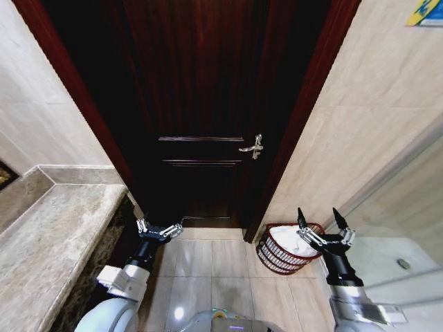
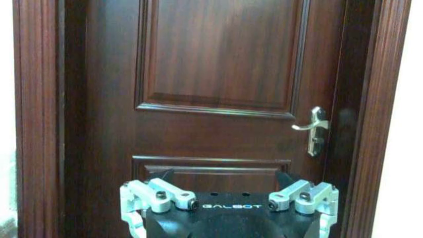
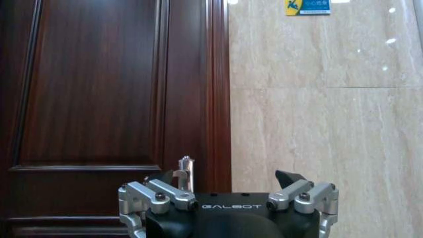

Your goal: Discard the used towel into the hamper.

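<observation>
The hamper, a dark reddish-brown wire basket, stands on the floor at the foot of the right door frame. A white towel lies bunched inside it. My right gripper is held open at about door-handle height, with nothing between its fingers; in the right wrist view my right gripper faces the door frame and wall. My left gripper is open and empty, low on the left beside the counter's end. In the left wrist view my left gripper faces the door.
A shut dark wooden door with a metal lever handle stands straight ahead. A marble counter runs along the left. Tiled wall and a shower floor with a drain lie on the right. Beige floor tiles lie between the arms.
</observation>
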Controlling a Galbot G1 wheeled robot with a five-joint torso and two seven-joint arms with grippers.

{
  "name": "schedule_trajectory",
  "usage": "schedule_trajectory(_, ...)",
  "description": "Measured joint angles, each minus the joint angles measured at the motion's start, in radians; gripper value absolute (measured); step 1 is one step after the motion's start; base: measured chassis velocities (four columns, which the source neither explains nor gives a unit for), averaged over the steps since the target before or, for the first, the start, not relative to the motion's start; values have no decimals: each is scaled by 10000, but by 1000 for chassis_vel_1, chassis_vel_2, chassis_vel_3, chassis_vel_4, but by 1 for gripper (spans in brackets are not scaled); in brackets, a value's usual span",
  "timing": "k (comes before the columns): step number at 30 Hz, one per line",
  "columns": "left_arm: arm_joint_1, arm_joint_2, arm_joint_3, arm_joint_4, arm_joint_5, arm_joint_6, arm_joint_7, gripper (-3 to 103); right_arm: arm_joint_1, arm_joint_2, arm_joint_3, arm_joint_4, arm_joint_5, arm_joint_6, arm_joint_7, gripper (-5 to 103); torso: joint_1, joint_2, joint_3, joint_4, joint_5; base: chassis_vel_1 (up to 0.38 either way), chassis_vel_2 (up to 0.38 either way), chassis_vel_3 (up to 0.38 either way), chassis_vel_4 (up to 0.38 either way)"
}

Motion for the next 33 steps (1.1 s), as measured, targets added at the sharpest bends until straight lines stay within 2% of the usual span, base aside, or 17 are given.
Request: schedule_trajectory(33,0,2,-3,0,0,0,0,99,0,0,-2,0,0,0,1,100,-6,-13,-7,0,-4,16,14,11,14)
